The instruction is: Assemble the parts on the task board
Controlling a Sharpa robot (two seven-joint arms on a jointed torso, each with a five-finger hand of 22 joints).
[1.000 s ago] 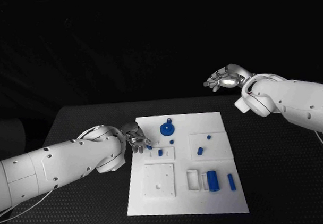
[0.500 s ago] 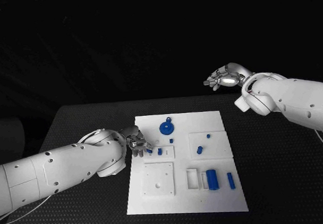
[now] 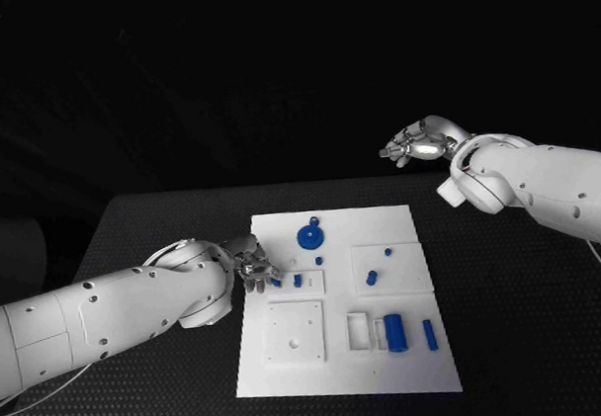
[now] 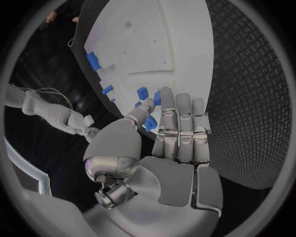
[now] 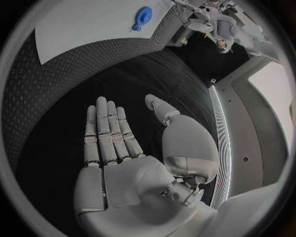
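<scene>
The white task board (image 3: 347, 362) lies mid-table with several blue parts on it. Among them are a round disc (image 3: 309, 237), a thick cylinder (image 3: 394, 333) and a slim peg (image 3: 429, 334). My left hand (image 3: 253, 262) sits low at the board's left edge. It pinches a small blue part (image 3: 277, 282) between thumb and a finger, the other fingers straight. The left wrist view shows that part (image 4: 150, 123) against the thumb, and two more blue pieces (image 4: 143, 93) just past the fingertips (image 4: 167, 94). My right hand (image 3: 416, 143) hangs low beyond the board's far right corner, flat and holding nothing (image 5: 111, 138).
A raised square plate (image 3: 296, 333) and a slotted white block (image 3: 358, 331) stand on the board's near half. Two small blue pieces (image 3: 372, 279) lie in a recessed panel to the right. Black textured table (image 3: 543, 343) surrounds the board. The right wrist view shows the board (image 5: 92, 29) and the disc (image 5: 142, 16).
My left hand has slid a little toward me along the board's left edge, carrying the small blue part with it. The right hand has barely moved.
</scene>
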